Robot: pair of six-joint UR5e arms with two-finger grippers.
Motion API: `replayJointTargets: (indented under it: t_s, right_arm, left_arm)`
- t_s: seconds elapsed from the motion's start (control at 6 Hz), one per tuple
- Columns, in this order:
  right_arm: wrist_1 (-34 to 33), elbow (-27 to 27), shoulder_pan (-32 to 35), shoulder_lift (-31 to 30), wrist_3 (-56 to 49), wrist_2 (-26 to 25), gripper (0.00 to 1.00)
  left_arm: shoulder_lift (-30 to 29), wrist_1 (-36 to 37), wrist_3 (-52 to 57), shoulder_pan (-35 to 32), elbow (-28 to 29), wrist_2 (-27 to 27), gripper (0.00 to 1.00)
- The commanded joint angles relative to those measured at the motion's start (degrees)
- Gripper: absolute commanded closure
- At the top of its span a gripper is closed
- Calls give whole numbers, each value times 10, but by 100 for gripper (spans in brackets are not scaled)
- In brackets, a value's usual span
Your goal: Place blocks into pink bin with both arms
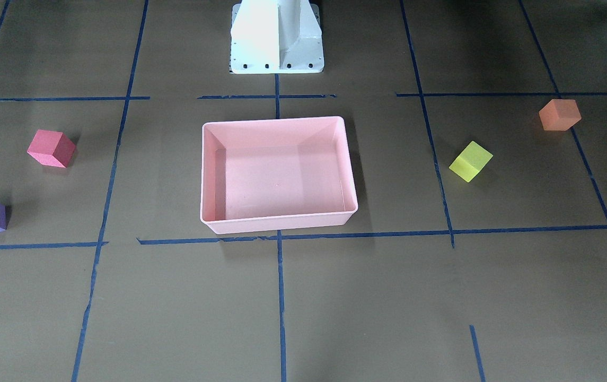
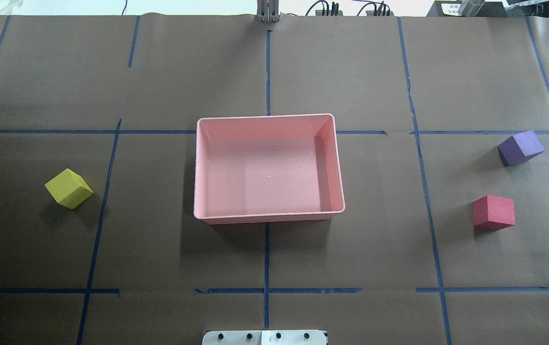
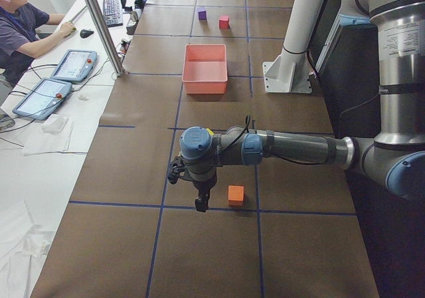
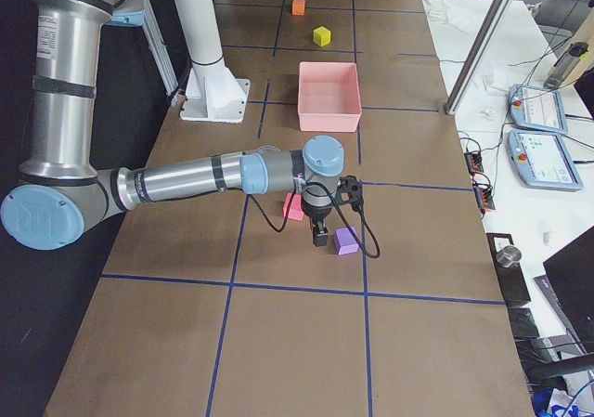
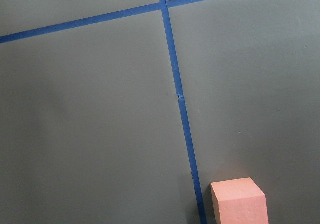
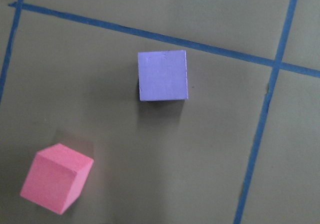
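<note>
On the surface (image 2: 351, 72), every block lies outside the pink bin (image 2: 268, 216). Your left fingers (image 3: 200, 204) hover beside the orange block (image 3: 236, 194), your right fingers (image 4: 320, 238) by the purple block (image 4: 346, 241); whether they are open or closed, I cannot tell. This looks like the approach step: next, centre and descend.

Bin (image 1: 279, 223): pale pink, shallow, rectangular, upright at mid-tabletop (image 2: 351, 249).
Red block (image 2: 493, 212): right of the bin, well apart, flat on the tabletop.
Purple block (image 2: 521, 147): near the red one, farther from the robot.
Yellow block (image 2: 68, 188): left of the bin, turned corner-on.
Orange block (image 1: 560, 114): farther left than the yellow, nearer the robot.
Left arm (image 3: 299, 149): stretched out, jaws pointing down just beside the orange block.
Right arm (image 4: 186, 180): stretched out, jaws pointing down between the red and purple blocks.
</note>
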Motion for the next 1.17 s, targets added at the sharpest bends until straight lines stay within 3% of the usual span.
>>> replayJointTargets:
  t_s: [0.0,0.33,0.67,1.0]
  right_arm:
    - [210,4,-135,2,357,-62,0]
    - [286,6,-292,-9,575,-221,0]
    - [330,5,-334,-63,585,-241,0]
    - [330,-5,-357,-64,583,-248,0]
  left_arm:
    - [0,-1,0,0,0,-2,0]
    - [0,-1,0,0,0,-2,0]
    - [0,0,0,0,0,-2,0]
    - [0,0,0,0,0,-2,0]
